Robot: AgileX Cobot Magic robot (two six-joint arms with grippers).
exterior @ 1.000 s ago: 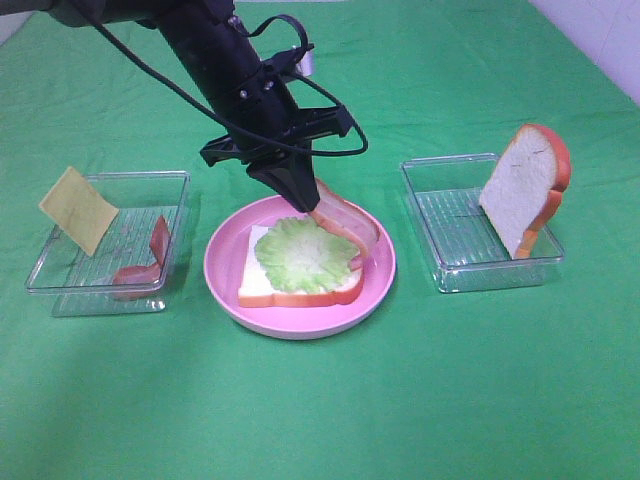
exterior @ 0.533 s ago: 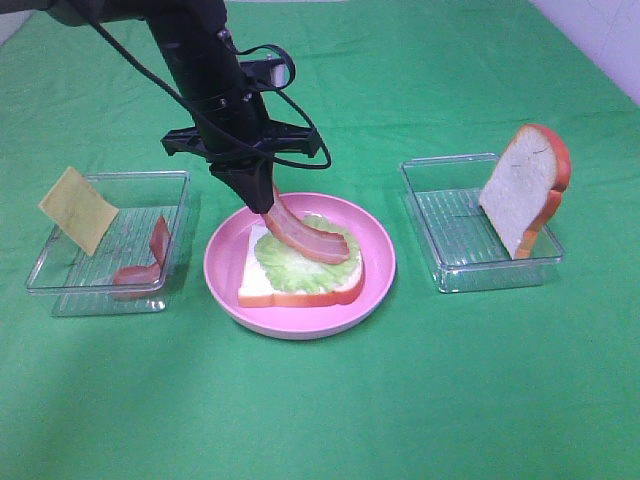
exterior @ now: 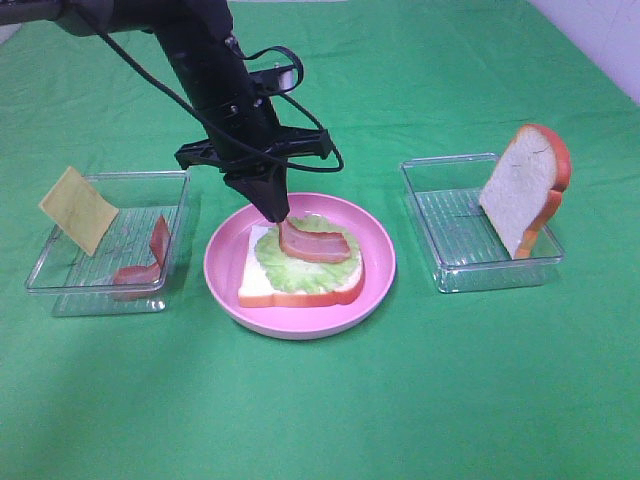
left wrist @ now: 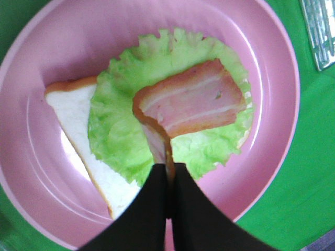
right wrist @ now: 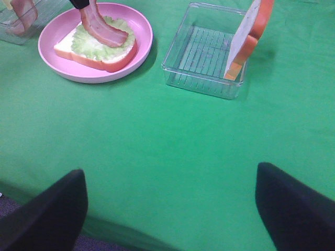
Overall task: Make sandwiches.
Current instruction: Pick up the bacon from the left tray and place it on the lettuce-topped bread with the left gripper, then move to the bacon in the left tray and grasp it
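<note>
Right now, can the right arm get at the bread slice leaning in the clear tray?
Probably yes: the right tool is open and empty, and only bare green cloth lies between it and the bread slice in the tray.

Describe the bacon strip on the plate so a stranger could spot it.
Find the round pink plate in the middle, holding lettuce on bread. The bacon strip lies on that lettuce, one end pinched by the left gripper. The other strip sits in a clear tray, unheld.

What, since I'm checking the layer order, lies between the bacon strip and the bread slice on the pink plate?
Green lettuce lies between them, spread over the bread slice under the bacon strip; the left wrist view shows it best.
</note>
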